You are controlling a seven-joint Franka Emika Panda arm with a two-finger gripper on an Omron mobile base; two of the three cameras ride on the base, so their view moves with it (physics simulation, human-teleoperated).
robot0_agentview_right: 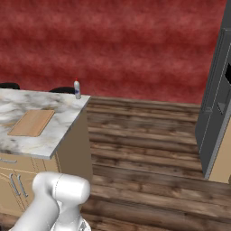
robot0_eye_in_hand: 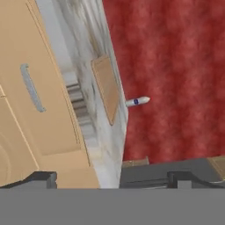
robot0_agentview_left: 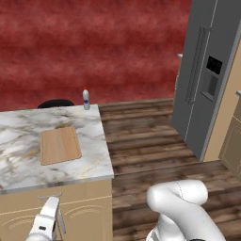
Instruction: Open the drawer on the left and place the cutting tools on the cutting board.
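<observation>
The drawer is a light-tan front under the marble counter, closed, with its silver bar handle ahead of my gripper. The gripper is open, nothing between its dark fingertips, and it stands a short way off the handle. In the left base view my hand hangs low in front of the drawer. The cutting board lies bare on the counter above. The knife and the peeler are out of view.
A small white bottle stands at the counter's far corner. Arched cabinet doors with vertical handles sit below the drawer. A grey fridge stands to the right across the wooden floor.
</observation>
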